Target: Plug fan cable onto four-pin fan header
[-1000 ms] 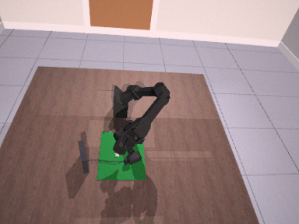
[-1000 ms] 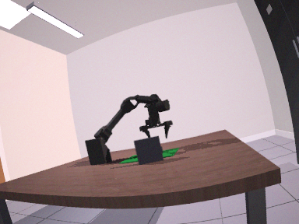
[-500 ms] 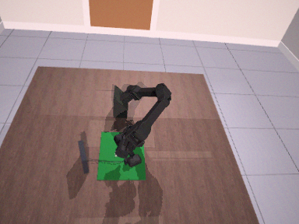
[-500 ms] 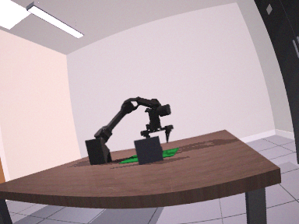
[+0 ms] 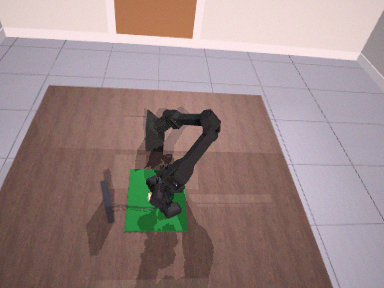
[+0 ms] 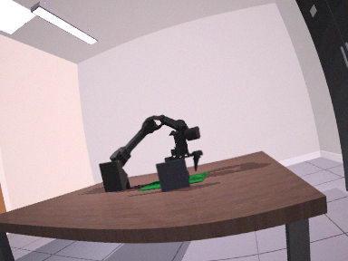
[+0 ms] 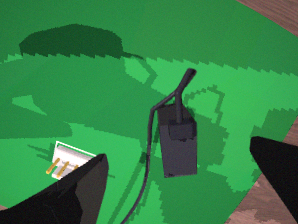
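The green board [image 5: 135,181] [image 6: 199,178] [image 7: 210,25] lies flat on the table. In the wrist view the dark fan plug [image 7: 180,155] is on or just above the board, its cable [image 7: 149,150] rising from one end and bending down to the lower edge. The white header [image 7: 73,152] [image 5: 149,197] with gold pins stands to the plug's left, off the plug; the left finger covers part of it. My gripper [image 7: 180,152] is wide open and empty. Its fingertips stand either side of the plug, with gaps; contact height is hard to judge.
A dark upright slab [image 5: 107,202] [image 6: 173,176] stands beside the board, and the cable runs towards it. The arm's dark base [image 5: 154,135] [image 6: 113,177] stands behind the board in the top view. The left finger is close to the header.
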